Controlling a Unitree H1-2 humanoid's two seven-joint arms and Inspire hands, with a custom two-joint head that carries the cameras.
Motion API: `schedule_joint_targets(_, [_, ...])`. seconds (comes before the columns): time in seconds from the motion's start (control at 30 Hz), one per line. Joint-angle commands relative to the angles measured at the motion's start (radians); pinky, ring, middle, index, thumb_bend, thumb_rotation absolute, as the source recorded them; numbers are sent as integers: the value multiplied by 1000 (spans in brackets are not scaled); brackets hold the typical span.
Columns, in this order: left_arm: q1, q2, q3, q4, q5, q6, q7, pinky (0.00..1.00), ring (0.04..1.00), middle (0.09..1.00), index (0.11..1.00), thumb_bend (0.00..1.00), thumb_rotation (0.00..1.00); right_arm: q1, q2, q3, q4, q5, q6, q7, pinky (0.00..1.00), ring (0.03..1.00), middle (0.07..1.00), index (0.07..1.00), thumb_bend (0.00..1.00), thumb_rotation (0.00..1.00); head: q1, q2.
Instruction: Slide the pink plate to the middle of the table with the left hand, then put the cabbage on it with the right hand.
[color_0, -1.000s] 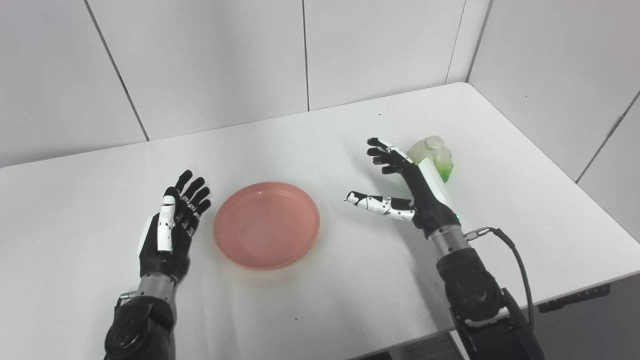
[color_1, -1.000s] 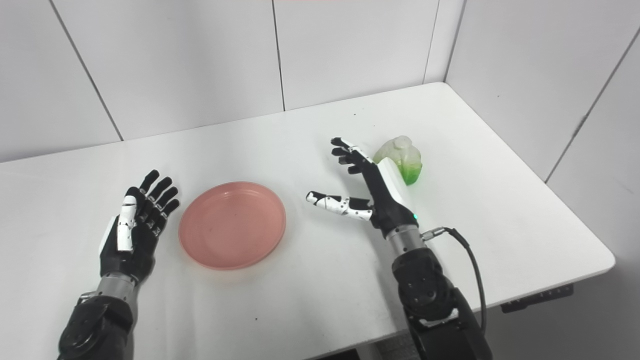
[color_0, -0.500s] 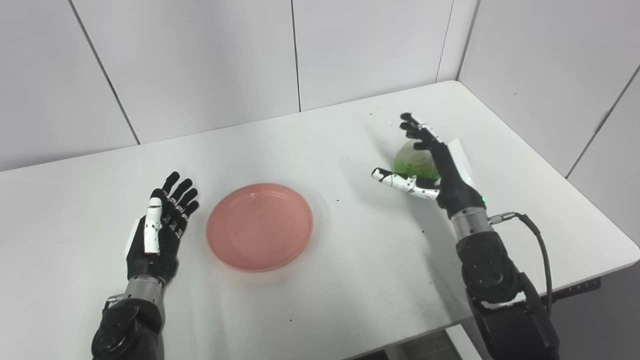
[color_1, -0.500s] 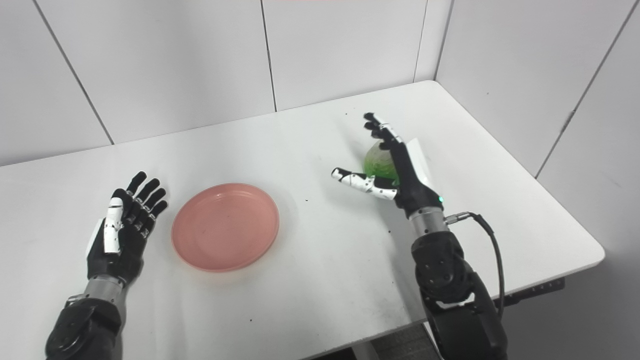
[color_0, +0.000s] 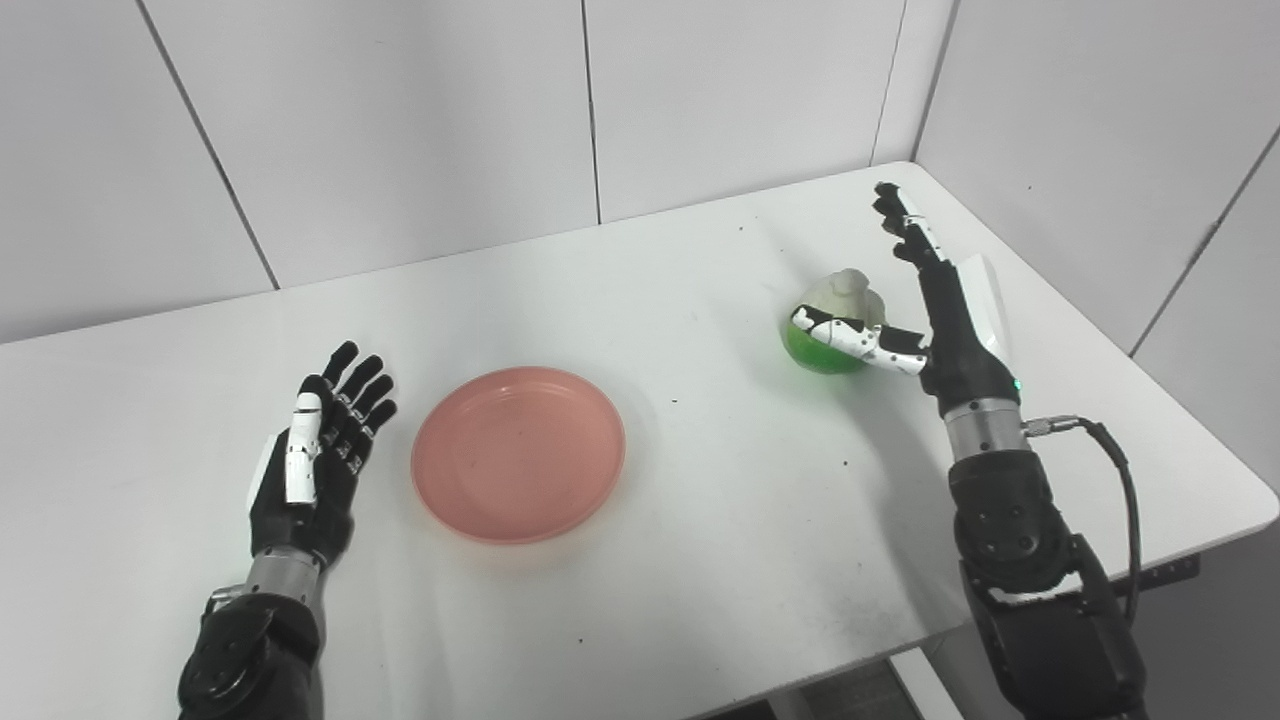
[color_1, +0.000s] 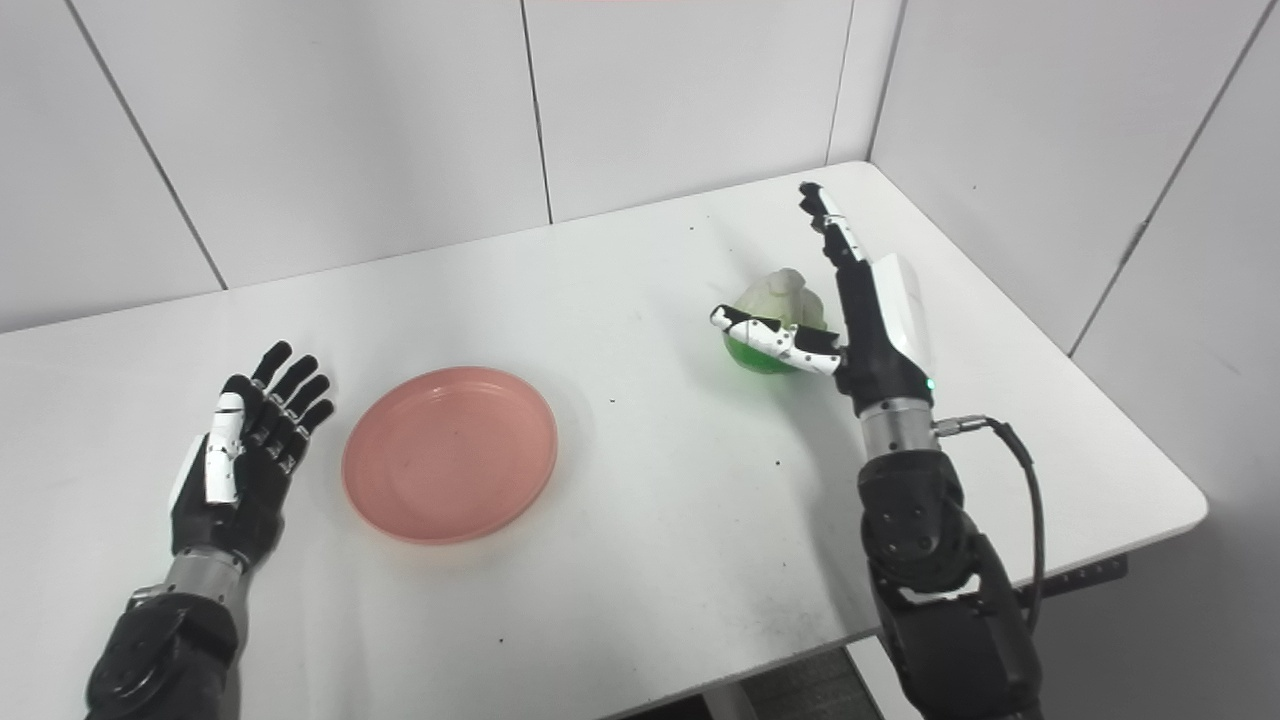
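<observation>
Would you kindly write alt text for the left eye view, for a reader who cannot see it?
The robot's open right hand stands just right of a green cabbage on a white table, thumb across its near side, fingers pointing up and not closed on it. A pink plate lies empty near the table's middle, with the open left hand resting palm up just left of it.

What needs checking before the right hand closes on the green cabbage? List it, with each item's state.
1. Round pink plastic plate near the table's middle: ok.
2. Plate holds nothing: ok.
3. Right hand open beside the pale-topped green cabbage, thumb across its front: ok.
4. Fingers curled around the cabbage: not ok, they point straight up.
5. Black-and-white left hand open, off the plate: ok.
6. Thumb touching the cabbage: cannot tell.
</observation>
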Motion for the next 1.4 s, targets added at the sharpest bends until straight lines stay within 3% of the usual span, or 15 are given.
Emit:
schedule_joint_targets(0.0, [43,15,2,56,4,1,-2,911,908,913,907,503,1000,-25,-27,-9,-16,-16,-10,-11,850,896,906,925,997,441,1,-1])
schedule_joint_targets(0.37, [45,20,6,53,-2,6,-11,912,909,913,908,500,1000,-27,-48,3,16,-48,85,26,811,918,956,989,1000,524,-6,-3])
schedule_joint_targets(0.73, [45,25,8,54,-11,3,-22,910,908,909,903,498,1000,-55,-26,16,74,-44,149,42,821,921,950,989,1000,509,-11,-3])
schedule_joint_targets(1.37, [51,35,5,42,-19,12,-35,914,909,915,910,496,1000,-135,-56,79,153,-64,263,80,818,923,953,999,1000,551,-10,0])
